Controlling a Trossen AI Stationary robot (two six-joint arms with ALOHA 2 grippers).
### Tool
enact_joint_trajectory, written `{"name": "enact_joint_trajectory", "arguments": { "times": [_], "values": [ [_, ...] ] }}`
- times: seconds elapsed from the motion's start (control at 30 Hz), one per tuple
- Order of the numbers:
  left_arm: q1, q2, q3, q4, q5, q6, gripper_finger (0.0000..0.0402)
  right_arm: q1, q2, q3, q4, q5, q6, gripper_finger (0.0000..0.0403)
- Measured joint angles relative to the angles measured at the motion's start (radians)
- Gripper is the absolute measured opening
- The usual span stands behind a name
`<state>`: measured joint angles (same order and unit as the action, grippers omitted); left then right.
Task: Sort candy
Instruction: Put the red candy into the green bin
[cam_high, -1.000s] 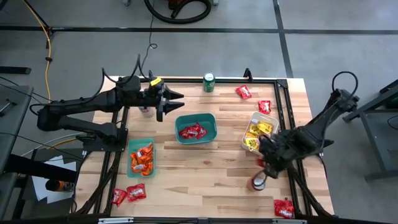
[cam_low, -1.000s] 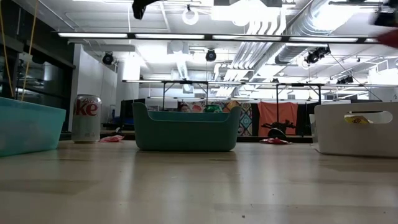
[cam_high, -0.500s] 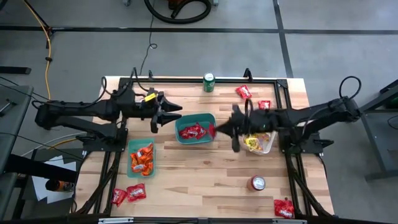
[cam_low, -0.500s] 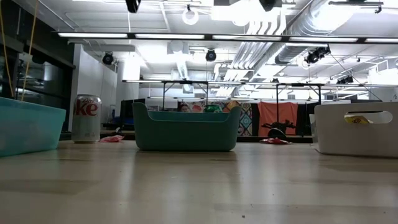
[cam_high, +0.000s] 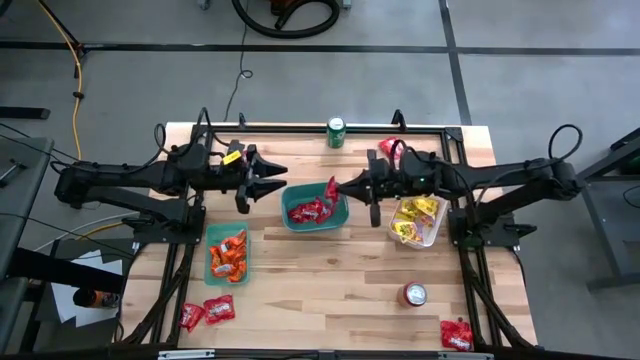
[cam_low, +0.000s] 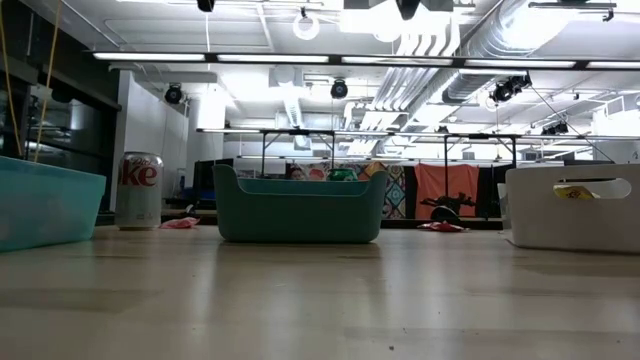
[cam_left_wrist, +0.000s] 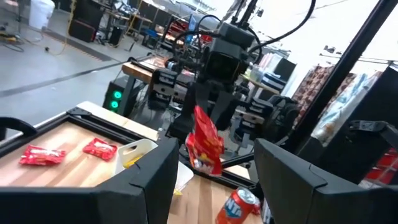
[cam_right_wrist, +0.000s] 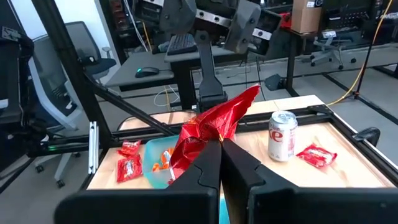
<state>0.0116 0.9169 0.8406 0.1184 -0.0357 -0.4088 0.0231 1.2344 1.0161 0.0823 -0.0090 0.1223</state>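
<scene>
Right end effector (cam_high: 343, 186) pinches red candy (cam_high: 330, 188), seemingly over teal bin (cam_high: 341, 212).

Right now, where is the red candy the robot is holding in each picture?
High view: the red candy packet hangs from the right gripper over the teal bin's right edge.
Low view: not in it; the teal bin shows.
Left wrist view: middle, dangling from the right gripper, packet.
Right wrist view: middle, pinched in the fingers, packet.
Shared landmark: the silver-red can.

Right pincer (cam_high: 343, 187) swung from near can to teal bin (cam_high: 314, 222), carrying red candy (cam_high: 330, 188)
</scene>
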Motion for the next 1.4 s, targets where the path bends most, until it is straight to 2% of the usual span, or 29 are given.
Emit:
{"name": "enact_joint_trajectory", "arguments": {
  "times": [0.3, 0.47, 0.73, 0.83, 1.17, 1.27, 1.4],
  "values": [
    [0.002, -0.001, 0.000, 0.008, -0.031, 0.022, 0.0197, -0.037, 0.203, 0.000, 0.177, 0.009, 0.011, 0.0000],
    [0.002, -0.002, 0.000, 0.007, -0.033, 0.027, 0.0197, -0.074, 0.315, 0.000, 0.161, 0.080, 0.128, 0.0000],
    [0.002, -0.002, 0.000, 0.007, -0.033, 0.027, 0.0197, -0.089, 0.410, 0.000, 0.085, 0.075, 0.193, 0.0007],
    [0.002, -0.002, 0.000, 0.007, -0.033, 0.027, 0.0197, -0.089, 0.410, 0.000, 0.050, 0.074, 0.207, 0.0040],
    [0.002, -0.002, 0.000, 0.007, -0.080, 0.027, 0.0197, -0.092, 0.367, 0.009, 0.005, 0.068, 0.236, 0.0240],
    [0.002, -0.002, 0.000, 0.006, -0.081, 0.020, 0.0197, -0.107, 0.296, 0.052, -0.059, 0.052, 0.236, 0.0266],
    [0.002, -0.002, 0.000, 0.007, -0.083, 0.020, 0.0197, -0.129, 0.156, 0.124, -0.154, 0.055, 0.162, 0.0270]
  ]
}}
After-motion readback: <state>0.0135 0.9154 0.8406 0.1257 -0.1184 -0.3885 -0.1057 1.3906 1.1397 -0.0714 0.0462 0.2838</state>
